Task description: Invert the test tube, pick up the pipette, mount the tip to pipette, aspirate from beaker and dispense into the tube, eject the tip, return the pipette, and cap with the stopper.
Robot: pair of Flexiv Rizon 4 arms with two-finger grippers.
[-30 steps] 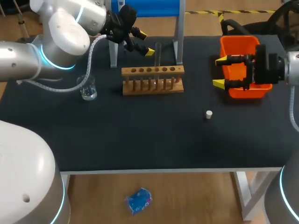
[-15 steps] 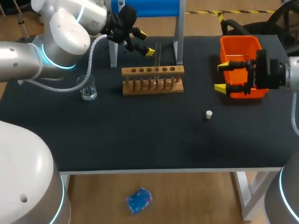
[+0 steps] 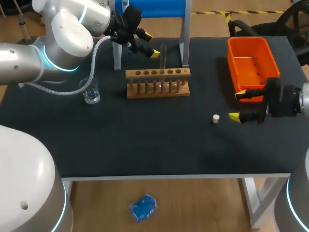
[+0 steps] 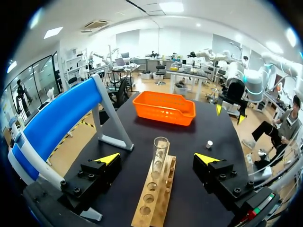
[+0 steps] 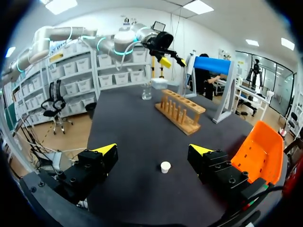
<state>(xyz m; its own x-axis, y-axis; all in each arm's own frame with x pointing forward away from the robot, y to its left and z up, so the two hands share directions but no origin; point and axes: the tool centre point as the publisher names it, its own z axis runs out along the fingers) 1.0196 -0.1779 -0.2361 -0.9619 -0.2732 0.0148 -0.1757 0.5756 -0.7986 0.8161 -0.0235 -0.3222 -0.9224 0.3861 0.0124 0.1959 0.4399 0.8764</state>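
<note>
A black desk (image 3: 145, 145) carries a wooden rack (image 3: 157, 83), a beaker (image 3: 91, 92) to its left, an orange bin (image 3: 251, 60) at the right and a blue stand (image 3: 154, 7) at the back. The tube (image 3: 163, 55) stands upright in the rack, long axis vertical, open mouth up. A white stopper (image 3: 216, 118) sits apart on the desk in front. The left gripper (image 3: 149, 44) hangs by the tube's top, fingers released to either side of it, not touching. The right gripper (image 3: 237, 106) lies low and level, pointing at the stopper just ahead, fingers spread, holding nothing.
</note>
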